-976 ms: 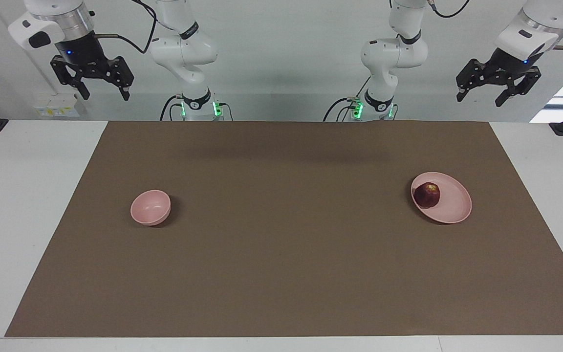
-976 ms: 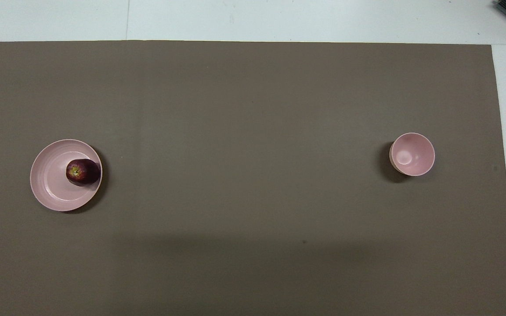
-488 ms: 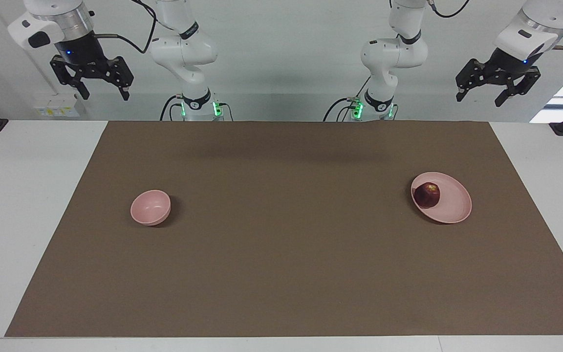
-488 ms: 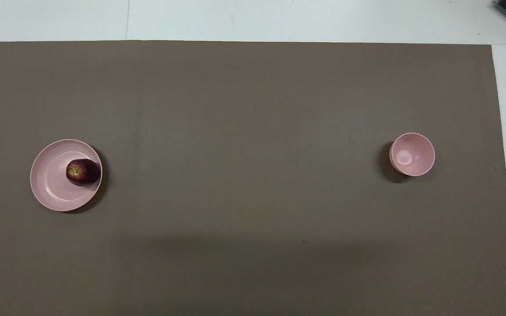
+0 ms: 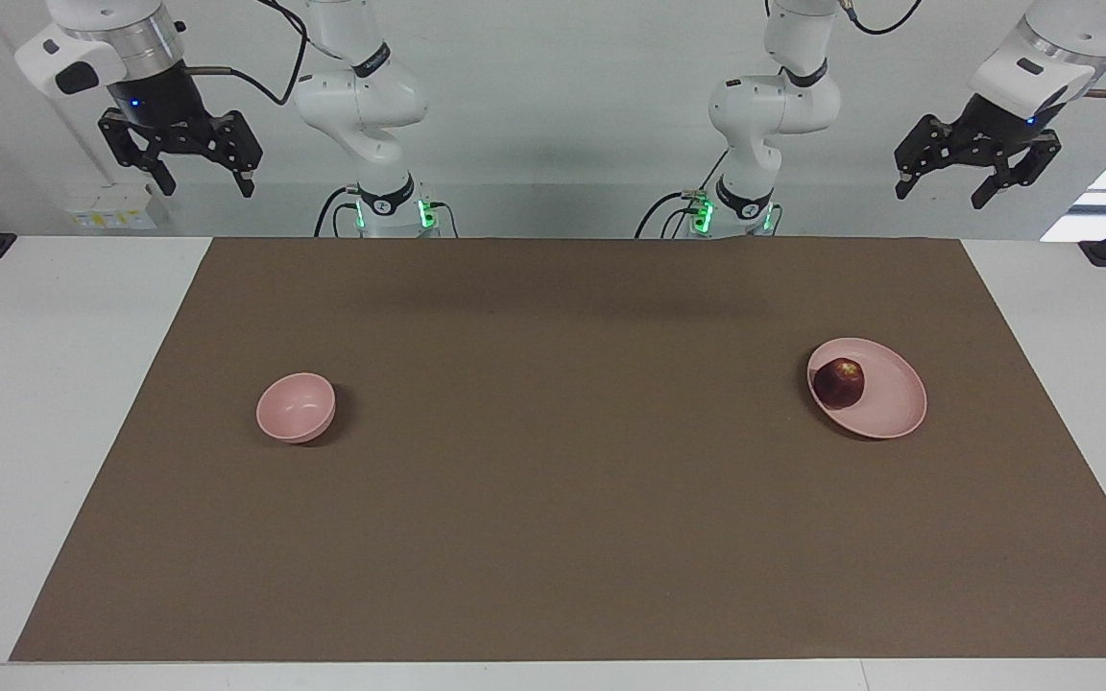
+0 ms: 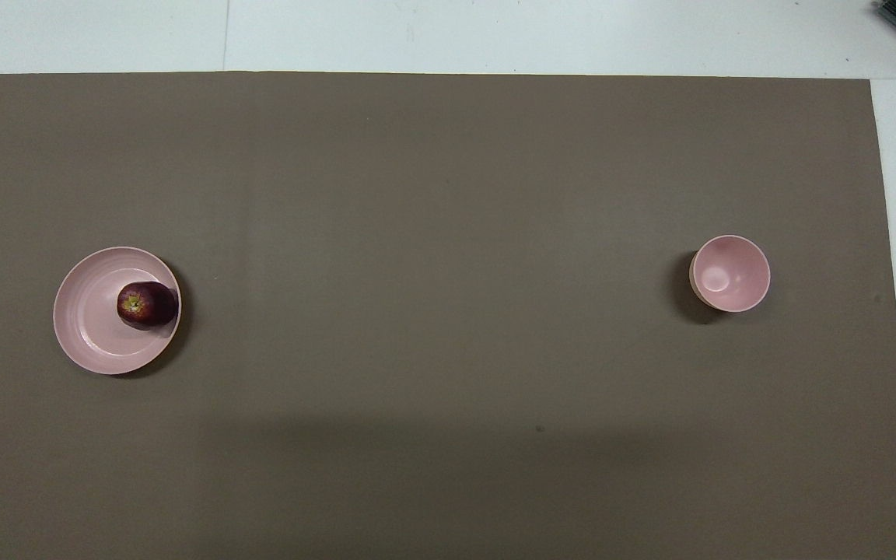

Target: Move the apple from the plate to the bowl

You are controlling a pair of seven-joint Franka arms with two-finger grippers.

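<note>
We noted no change over last second: apple [image 5: 839, 382] stayed on plate [image 5: 889, 415], bowl [image 5: 296, 407] empty, left gripper [image 5: 973, 176] and right gripper [image 5: 182, 161] raised, fingers spread, holding nothing; transfer not begun.

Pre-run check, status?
Left gripper and right gripper open, raised, waiting. Apple on plate. Bowl empty. Nothing between them.
</note>
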